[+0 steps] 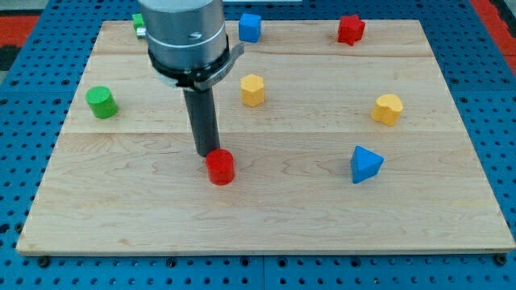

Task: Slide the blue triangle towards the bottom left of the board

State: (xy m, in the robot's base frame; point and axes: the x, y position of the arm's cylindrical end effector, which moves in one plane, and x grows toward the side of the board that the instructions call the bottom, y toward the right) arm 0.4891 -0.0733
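The blue triangle point(365, 164) lies on the wooden board point(266, 217) at the view's right, below the middle. My tip point(206, 154) is near the board's middle left, touching or just above the top edge of a red cylinder point(219, 167). The blue triangle is far to the right of my tip, at about the same height in the view. The rod hangs from the grey arm body point(185, 36) at the view's top.
A green cylinder point(101, 102) sits at the left. A yellow block point(252, 89) is in the upper middle, another yellow block point(387, 109) at the right. A blue cube point(250, 26), a red star-like block point(350, 29) and a partly hidden green block point(138, 22) line the top edge.
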